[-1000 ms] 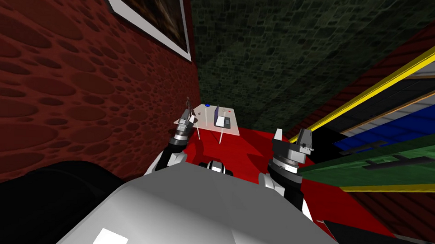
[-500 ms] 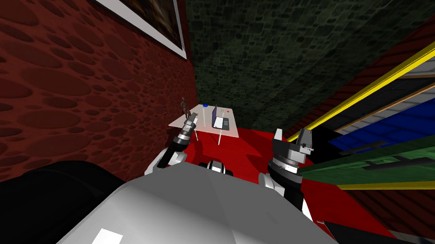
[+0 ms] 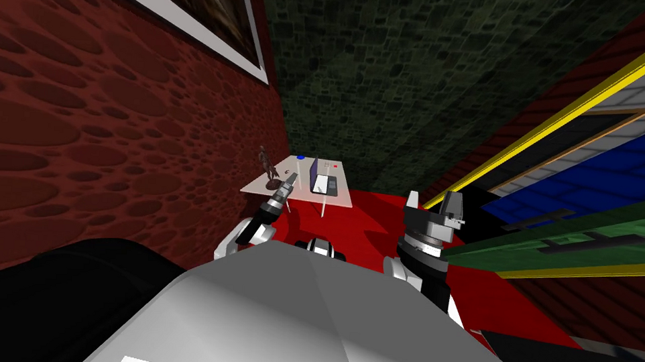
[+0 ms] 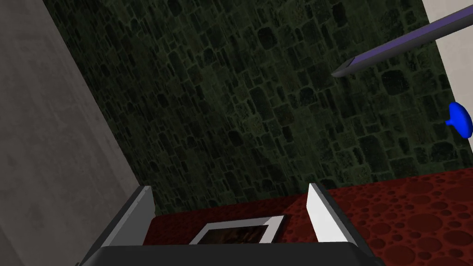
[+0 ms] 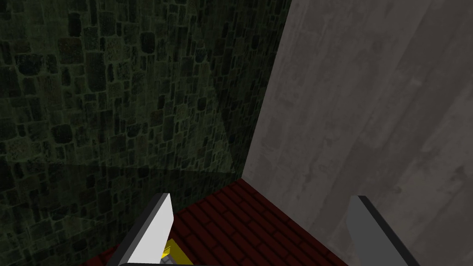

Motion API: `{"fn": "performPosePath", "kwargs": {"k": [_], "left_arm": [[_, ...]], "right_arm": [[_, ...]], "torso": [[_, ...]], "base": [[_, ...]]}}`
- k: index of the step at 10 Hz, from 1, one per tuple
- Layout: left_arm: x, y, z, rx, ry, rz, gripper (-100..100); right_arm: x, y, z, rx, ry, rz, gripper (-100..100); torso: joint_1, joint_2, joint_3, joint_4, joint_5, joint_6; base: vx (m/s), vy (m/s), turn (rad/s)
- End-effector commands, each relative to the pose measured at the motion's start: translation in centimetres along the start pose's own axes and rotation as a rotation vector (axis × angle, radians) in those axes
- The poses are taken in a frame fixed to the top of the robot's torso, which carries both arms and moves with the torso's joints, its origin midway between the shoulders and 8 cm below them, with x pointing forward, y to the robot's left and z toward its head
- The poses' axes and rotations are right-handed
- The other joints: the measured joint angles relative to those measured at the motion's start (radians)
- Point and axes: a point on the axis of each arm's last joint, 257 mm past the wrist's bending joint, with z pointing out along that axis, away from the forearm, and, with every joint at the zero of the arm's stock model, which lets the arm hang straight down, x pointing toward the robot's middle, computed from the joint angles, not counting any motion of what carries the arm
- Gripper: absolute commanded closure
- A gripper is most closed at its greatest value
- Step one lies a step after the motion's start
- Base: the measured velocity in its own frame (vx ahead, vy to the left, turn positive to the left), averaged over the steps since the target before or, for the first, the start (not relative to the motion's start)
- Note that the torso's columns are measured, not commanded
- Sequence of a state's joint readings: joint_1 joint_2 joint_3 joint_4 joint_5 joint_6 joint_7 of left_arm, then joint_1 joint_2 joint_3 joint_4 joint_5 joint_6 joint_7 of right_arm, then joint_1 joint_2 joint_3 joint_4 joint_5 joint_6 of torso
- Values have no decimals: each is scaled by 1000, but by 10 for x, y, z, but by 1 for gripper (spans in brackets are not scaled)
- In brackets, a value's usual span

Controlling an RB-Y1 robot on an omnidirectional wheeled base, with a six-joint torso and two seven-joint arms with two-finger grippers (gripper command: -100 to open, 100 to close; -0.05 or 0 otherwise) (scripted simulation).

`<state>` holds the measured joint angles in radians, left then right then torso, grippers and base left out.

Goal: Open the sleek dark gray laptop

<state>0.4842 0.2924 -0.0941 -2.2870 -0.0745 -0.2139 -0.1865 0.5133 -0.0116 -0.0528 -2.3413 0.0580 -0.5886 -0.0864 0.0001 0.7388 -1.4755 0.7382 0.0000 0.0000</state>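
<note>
A pale flat-topped table (image 3: 257, 186) on thin white legs bears the dark gray laptop (image 3: 324, 183), which stands near its middle with the lid raised and a purple screen facing the white-padded base. Also on the tabletop are a small brown figurine (image 3: 268, 166) toward the red dimpled wall, a small blue rounded object (image 3: 300, 157) at the far edge and a tiny red item (image 3: 335, 166) beyond the laptop.

Since a second ago my left arm has stretched forward and tipped toward the table, and my head has shifted, so the whole scene sits differently. The left gripper (image 3: 291, 182) now hangs at the table's near edge, just beside the laptop, blades spread wide and holding nothing. The right gripper (image 3: 433, 201) has stayed raised at my side, blades likewise parted and empty.

Red floor lies open between me and the table; the dark green stone wall closes in behind it.
</note>
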Motion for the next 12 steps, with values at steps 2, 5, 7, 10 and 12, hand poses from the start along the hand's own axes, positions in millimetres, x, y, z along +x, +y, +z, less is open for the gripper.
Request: {"fn": "performPosePath", "kwargs": {"k": [2,5,7,10,12], "left_arm": [[19,35,-6,-92,103,111,-100],[27,60,-11,-153,170,195,-100],[30,81,-16,-203,219,263,-100],[32,106,-23,-262,275,349,-100],[30,122,-29,-298,309,407,-100]], "right_arm": [[0,0,0,0,0,0,0],[0,0,0,0,0,0,0],[0,0,0,0,0,0,0],[0,0,0,0,0,0,0],[0,0,0,0,0,0,0]], "torso": [[1,-1,-1,0,0,0],[0,-1,-1,0,0,0],[0,-1,0,0,0,0],[-1,0,0,0,0,0],[0,0,0,0,0,0]], "base": [[123,6,-72],[125,5,-69],[125,9,-77],[107,8,-58],[97,1,-50]]}}
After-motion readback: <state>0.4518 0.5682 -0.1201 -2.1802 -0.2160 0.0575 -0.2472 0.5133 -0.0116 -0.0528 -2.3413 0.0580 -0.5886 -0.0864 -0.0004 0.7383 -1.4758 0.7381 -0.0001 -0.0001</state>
